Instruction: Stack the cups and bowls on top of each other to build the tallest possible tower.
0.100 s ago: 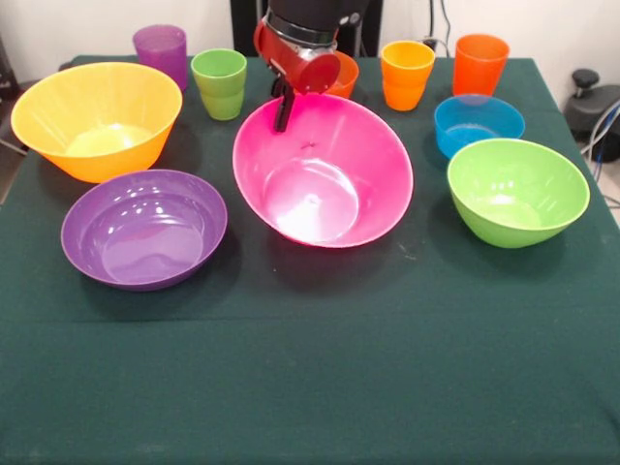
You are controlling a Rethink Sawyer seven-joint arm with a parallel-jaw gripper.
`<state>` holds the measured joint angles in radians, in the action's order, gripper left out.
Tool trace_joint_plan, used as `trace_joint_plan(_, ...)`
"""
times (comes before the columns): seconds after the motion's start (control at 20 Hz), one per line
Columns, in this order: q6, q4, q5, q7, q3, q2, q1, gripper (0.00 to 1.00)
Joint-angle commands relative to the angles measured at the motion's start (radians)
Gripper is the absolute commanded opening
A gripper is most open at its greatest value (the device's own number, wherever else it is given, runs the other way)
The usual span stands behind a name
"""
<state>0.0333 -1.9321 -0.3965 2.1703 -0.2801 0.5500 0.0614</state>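
We found the gripper [283, 108] at the pink bowl's [325, 174] far rim — bowl tilted; finger spread indeterminable.

The jaws hang at the far rim of the tilted bowl [323, 170], seemingly touching it. That bowl leans toward the viewer, directly in front of them on the bench [310, 368].

At picture-left of the jaws stand the inner left cup [219, 83] and, further out and back, the outer left cup [162, 50]. In front of those sits the far-left bowl [97, 118], and the near-left bowl [143, 228] lies in front of that one.

Just behind the jaws on the right is the half-hidden bowl [346, 73]. Further right stand the inner right cup [407, 74] and the outer right cup [480, 62]. The small right bowl [479, 124] sits before them, and the large right bowl [517, 190] is nearest the viewer.
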Motion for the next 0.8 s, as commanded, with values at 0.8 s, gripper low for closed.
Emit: trace_joint_plan(0.8, 0.194, -0.044, 0.031, 0.099, 0.112, 0.077, 0.007, 0.00)
